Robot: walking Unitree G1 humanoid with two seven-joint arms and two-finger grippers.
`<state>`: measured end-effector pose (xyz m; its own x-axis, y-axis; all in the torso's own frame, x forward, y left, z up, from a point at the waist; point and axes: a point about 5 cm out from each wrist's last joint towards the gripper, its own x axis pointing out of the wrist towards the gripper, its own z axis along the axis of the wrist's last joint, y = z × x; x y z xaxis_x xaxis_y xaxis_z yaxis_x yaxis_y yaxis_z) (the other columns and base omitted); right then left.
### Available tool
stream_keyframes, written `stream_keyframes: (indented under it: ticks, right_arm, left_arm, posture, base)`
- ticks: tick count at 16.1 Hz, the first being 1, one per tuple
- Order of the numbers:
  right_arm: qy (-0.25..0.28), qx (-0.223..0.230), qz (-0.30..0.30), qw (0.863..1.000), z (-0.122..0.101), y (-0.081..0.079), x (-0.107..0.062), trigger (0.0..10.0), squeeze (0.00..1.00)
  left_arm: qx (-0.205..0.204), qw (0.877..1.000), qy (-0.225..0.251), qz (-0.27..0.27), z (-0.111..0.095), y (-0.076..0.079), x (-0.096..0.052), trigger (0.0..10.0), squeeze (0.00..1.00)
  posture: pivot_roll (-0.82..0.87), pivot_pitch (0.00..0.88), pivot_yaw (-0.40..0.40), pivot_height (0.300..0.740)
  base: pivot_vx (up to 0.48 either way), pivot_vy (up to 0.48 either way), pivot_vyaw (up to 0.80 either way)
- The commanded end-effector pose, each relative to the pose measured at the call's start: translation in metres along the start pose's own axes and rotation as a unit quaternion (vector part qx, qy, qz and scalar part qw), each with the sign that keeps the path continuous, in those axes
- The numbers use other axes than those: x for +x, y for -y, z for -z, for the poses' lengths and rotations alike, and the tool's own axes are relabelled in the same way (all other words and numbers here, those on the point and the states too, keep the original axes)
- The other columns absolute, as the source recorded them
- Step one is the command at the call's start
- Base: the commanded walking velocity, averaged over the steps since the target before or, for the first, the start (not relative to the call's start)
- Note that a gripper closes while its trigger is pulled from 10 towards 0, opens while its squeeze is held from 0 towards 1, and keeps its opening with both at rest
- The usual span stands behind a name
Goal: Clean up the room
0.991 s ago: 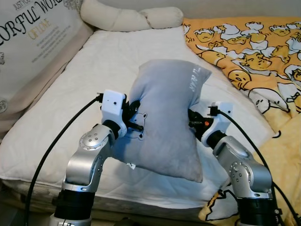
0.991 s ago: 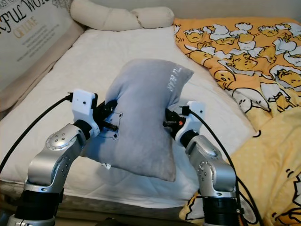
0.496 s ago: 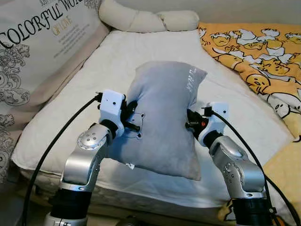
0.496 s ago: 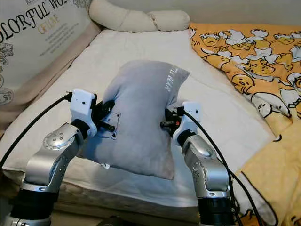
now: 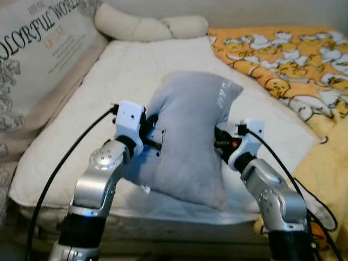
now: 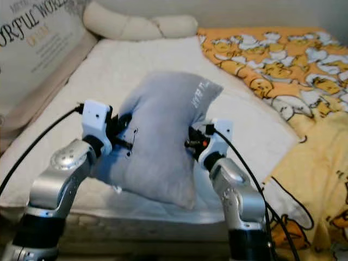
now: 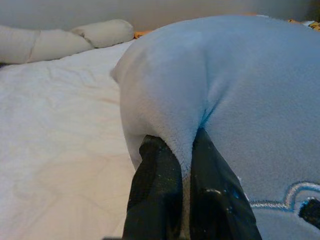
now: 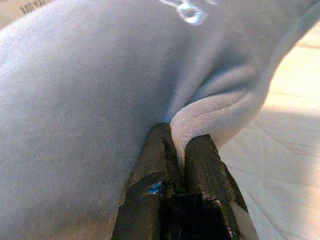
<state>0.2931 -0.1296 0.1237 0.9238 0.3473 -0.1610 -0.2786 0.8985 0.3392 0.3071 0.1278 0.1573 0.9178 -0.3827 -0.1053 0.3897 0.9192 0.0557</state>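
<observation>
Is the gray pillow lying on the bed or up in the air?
Up in the air. The gray pillow hangs over the bed, pinched on each side by the left tool and right tool.

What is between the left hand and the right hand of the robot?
The grey pillow lies between them: the left hand pinches one edge, the right hand the opposite edge, above the white mattress. Both eye views show this.

left gripper (image 7: 186,150) pinching grey pillow (image 7: 240,90) — white mattress (image 7: 55,140) beyond

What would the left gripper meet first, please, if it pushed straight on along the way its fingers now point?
The grey pillow itself: the left gripper is already pinching a fold of its edge, so going on would only press deeper into the stuffing.
</observation>
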Motion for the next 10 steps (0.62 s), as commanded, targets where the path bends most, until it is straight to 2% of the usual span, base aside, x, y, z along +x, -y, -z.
stream_keyframes:
  ticks: [1,2,5,10]
  right_arm:
    - [0.01,0.004,-0.006,1.0,-0.0078,-0.0012,-0.0005,10.0,0.0]
    - [0.008,0.004,-0.006,1.0,-0.0078,-0.0012,-0.0001,10.0,0.0]
    - [0.008,0.002,-0.013,1.0,-0.0088,-0.003,0.0006,10.0,0.0]
    - [0.006,-0.011,-0.017,1.0,-0.0078,-0.004,0.0021,10.0,0.0]
  left_arm:
    - [0.009,1.0,0.02,-0.005,-0.0092,-0.0008,0.0013,10.0,0.0]
    - [0.009,1.0,0.02,-0.005,-0.009,-0.0008,0.0014,10.0,0.0]
    - [0.009,1.0,0.019,-0.006,-0.0089,-0.0012,0.0015,10.0,0.0]
    - [0.007,1.0,0.019,-0.012,-0.0088,-0.0028,0.0005,10.0,0.0]
  posture:
    - [-0.03,0.0,0.091,0.74]
    - [-0.03,0.0,0.09,0.74]
    - [-0.03,0.0,0.088,0.74]
    - [-0.02,0.0,0.081,0.74]
  base:
    - [0.0,0.274,0.0]
    - [0.0,0.27,0.0]
    - [0.0,0.271,-0.8]
    - [0.0,0.272,0.0]
